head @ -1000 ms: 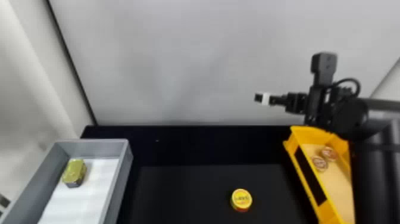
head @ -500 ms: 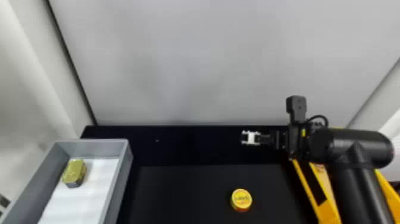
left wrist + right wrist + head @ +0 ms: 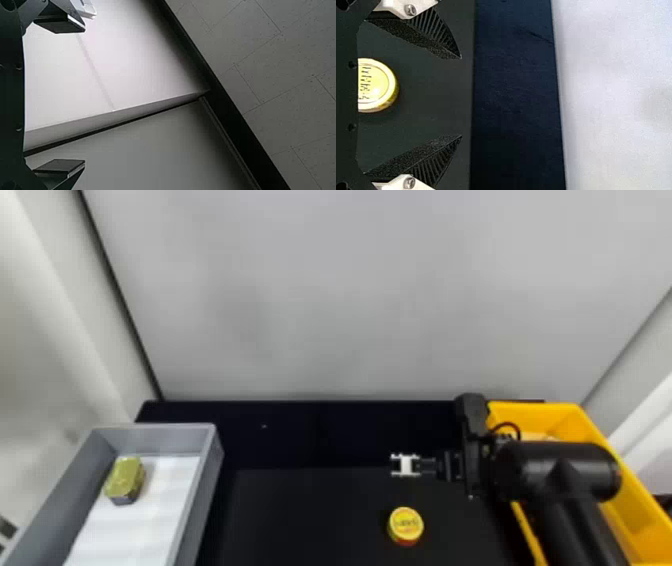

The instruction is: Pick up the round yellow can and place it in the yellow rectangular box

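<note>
We note the round yellow can lid-up on the worktop, left of the yellow rectangular box. Right gripper: near it, empty, fingers wide apart, we judge to straddle the can's sides. Left gripper: parked elsewhere, fingers spread, nothing held.

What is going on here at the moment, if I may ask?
The robot's right gripper, its jaws open and empty, hangs over the black surface near the round yellow can, seemingly about to pick it up. The can stands on that surface, not yet in the yellow rectangular box on the robot's right. The left gripper, also open, faces away. To the left, a grey bin holds a green-topped tin.
</note>
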You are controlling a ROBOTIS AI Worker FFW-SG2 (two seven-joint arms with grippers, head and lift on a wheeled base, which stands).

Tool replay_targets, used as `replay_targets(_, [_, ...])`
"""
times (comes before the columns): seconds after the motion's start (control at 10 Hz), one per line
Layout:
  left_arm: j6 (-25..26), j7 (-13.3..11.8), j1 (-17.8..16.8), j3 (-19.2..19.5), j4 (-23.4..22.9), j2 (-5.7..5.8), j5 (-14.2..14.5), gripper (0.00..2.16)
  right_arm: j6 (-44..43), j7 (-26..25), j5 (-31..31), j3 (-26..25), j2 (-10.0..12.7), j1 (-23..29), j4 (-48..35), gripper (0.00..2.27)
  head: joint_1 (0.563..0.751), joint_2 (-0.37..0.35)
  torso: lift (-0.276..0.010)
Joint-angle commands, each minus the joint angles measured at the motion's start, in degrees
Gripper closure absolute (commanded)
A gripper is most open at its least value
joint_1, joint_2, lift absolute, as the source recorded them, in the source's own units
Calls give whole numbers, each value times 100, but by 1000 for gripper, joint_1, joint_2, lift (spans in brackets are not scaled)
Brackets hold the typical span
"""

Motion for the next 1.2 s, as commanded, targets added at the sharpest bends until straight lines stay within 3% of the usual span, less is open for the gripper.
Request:
replay_targets(0.0, [-16, 1, 26, 18, 5, 0, -1, 88, 96, -6, 0, 159, -37, 141, 132, 51, 694, -78, -3])
replay_targets(1.1, [-43, -8, 43, 26, 23, -26, 26, 88, 641, 55, 202, 599, -186, 492, -140, 65, 694, -78, -2])
